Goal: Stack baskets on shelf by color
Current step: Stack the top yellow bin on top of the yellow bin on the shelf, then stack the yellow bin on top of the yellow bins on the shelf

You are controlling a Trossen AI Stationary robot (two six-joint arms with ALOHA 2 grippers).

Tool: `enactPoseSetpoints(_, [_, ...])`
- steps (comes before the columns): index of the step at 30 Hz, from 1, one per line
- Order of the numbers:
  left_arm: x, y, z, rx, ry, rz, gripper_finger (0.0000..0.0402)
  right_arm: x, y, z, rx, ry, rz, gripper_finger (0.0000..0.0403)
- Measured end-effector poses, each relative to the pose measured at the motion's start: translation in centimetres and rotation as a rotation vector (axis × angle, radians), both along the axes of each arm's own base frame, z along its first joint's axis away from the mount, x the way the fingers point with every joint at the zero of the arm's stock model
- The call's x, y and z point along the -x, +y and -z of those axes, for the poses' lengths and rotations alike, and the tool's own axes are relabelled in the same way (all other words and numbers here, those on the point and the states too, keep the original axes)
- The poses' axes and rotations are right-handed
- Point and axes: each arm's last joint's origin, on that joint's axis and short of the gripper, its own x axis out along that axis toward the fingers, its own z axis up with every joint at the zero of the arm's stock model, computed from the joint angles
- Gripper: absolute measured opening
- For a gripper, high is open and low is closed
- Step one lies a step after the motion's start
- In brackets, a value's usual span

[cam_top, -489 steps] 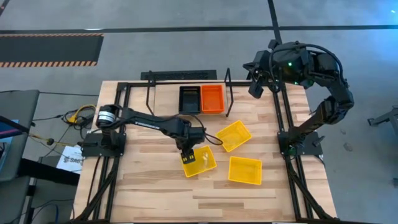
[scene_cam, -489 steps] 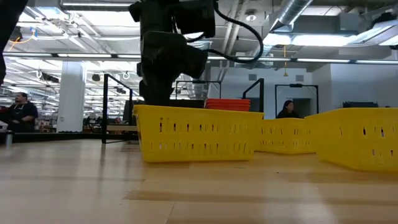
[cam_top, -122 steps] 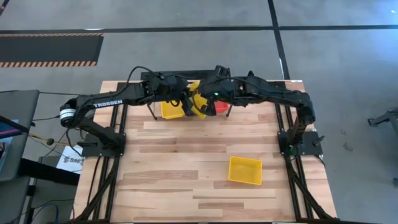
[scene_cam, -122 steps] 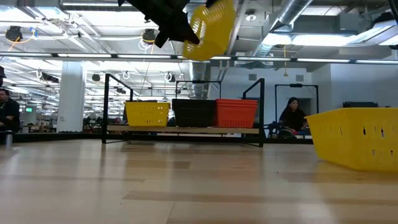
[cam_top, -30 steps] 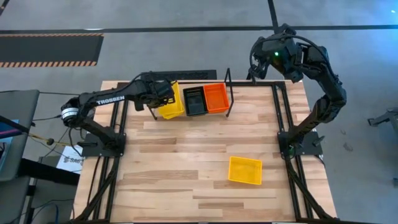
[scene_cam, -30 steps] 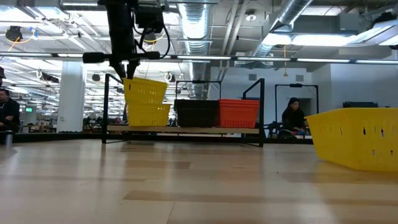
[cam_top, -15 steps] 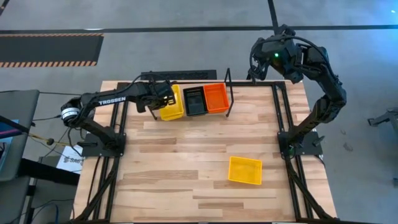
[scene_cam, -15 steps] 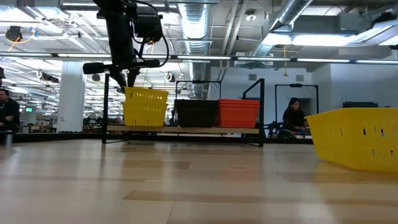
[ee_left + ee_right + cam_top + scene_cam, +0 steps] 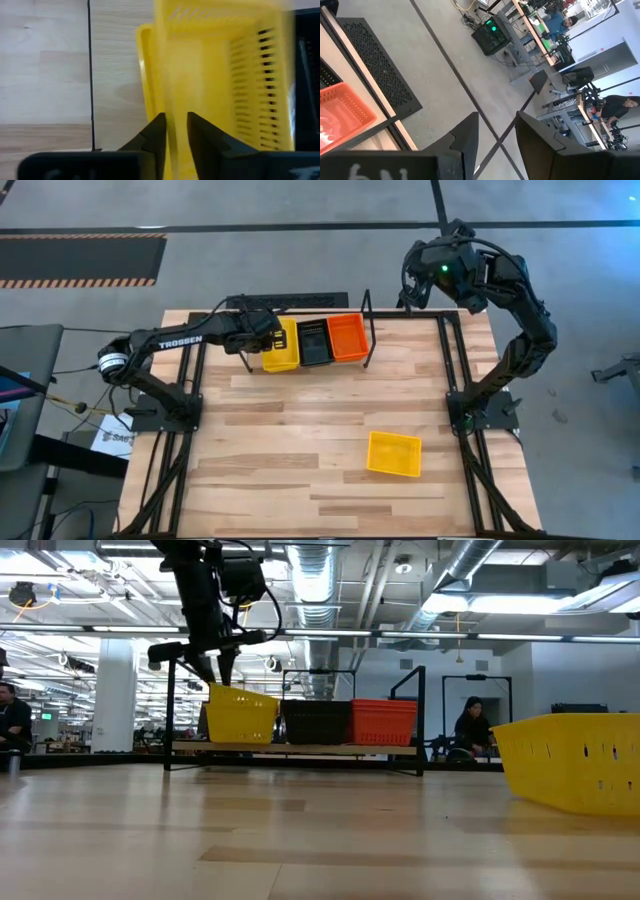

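Observation:
Two yellow baskets (image 9: 283, 345) sit nested at the left end of the shelf (image 9: 300, 750), the upper one (image 9: 220, 75) slightly askew in the lower (image 9: 142, 75). A black basket (image 9: 314, 342) and a red-orange one (image 9: 347, 337) stand beside them on the shelf. My left gripper (image 9: 217, 680) hovers open at the stack's left side, its fingers either side of the upper basket's left wall. My right gripper (image 9: 495, 135) hangs open and empty, high beyond the table's far right corner (image 9: 412, 275). A third yellow basket (image 9: 393, 453) lies on the table. My left gripper comes from above, fingers pointing down astride the top edge of the upper yellow basket's left wall (image 9: 172, 107). The basket rests in the lower one on the shelf. Whether the fingers touch the wall, I cannot tell.
The shelf's black wire end loops (image 9: 368, 310) rise at both ends. The loose yellow basket (image 9: 575, 765) lies toward the near right of the plank tabletop (image 9: 260, 440). People show in the room behind (image 9: 468, 725).
My left gripper has lowered the upper yellow basket from a tilted perch down into the lower one on the shelf, shifting slightly toward the table's right. Its fingers have then parted. The basket now sits nested, nearly level with the black one.

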Motion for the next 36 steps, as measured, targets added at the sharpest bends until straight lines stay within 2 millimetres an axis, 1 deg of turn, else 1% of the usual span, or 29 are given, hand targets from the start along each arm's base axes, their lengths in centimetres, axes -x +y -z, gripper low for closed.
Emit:
enactPoseSetpoints(4, [0.0, 0.0, 0.0, 0.004, -0.001, 0.005, 0.0099, 0.0, 0.0, 0.0, 0.0, -0.001, 0.0, 0.0147])
enactPoseSetpoints(7, [0.0, -0.1, 0.0, 0.025, -0.001, 0.058, 0.0122, 0.0, 0.0, 0.0, 0.0, -0.001, 0.001, 0.0146])
enactPoseSetpoints(10, [0.2, -0.2, -0.4, 0.059, -0.037, 0.089, 0.0136, 0.0, 0.0, 0.0, 0.0, -0.002, 0.001, 0.0148])
enactPoseSetpoints(13, [0.6, -0.3, -1.2, 0.055, -0.074, 0.115, 0.0144, 0.0, 0.0, 0.0, 0.0, -0.002, 0.001, 0.015])
enactPoseSetpoints(19, [2.6, -1.2, -4.2, -0.062, -0.137, 0.148, 0.0149, 0.0, 0.0, 0.0, -0.005, -0.015, 0.006, 0.0147])
enactPoseSetpoints(23, [4.7, -2.2, -6.5, -0.145, -0.201, 0.141, 0.0149, 0.0, 0.0, 0.0, -0.012, -0.038, 0.016, 0.0147])
enactPoseSetpoints(25, [5.8, -2.7, -7.8, -0.201, -0.239, 0.165, 0.0149, 0.0, 0.0, 0.0, -0.013, -0.042, 0.017, 0.0148])
enactPoseSetpoints(30, [8.3, -4.7, -10.9, -0.401, -0.335, 0.258, 0.0149, 0.0, 0.0, 0.1, -0.035, -0.06, 0.014, 0.0149])
enactPoseSetpoints(34, [10.0, -6.0, -13.2, -0.593, -0.407, 0.328, 0.0149, 0.1, 0.3, 0.7, -0.15, -0.093, -0.033, 0.0143])
enactPoseSetpoints(36, [10.6, -6.4, -14.1, -0.66, -0.443, 0.356, 0.0149, 0.1, 0.3, 0.8, -0.186, -0.126, -0.032, 0.0138])
